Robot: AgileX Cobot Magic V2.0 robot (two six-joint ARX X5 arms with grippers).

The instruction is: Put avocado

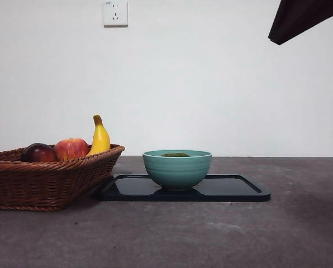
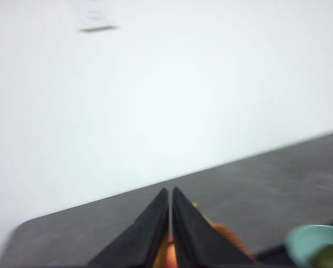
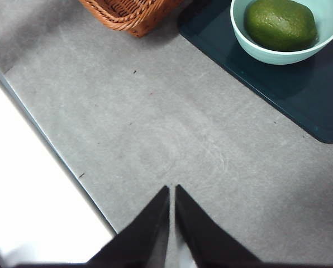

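Observation:
The avocado (image 1: 175, 154) lies inside a teal bowl (image 1: 177, 170), only its green top showing over the rim. The right wrist view looks down on the avocado (image 3: 280, 24) resting in the bowl (image 3: 278, 56), well ahead of my right gripper (image 3: 172, 188), which is shut and empty above bare table. My left gripper (image 2: 170, 191) is shut too, raised and blurred, facing the wall. The bowl (image 2: 303, 240) with a glimpse of the avocado (image 2: 329, 258) sits off to one side of it. A black arm tip (image 1: 300, 19) shows at the top right corner.
The bowl stands on a dark tray (image 1: 239, 190). A wicker basket (image 1: 43, 181) to its left holds a banana (image 1: 100, 137), a red apple (image 1: 71, 148) and a dark red fruit (image 1: 39, 152). The table edge (image 3: 55, 156) runs beside my right gripper.

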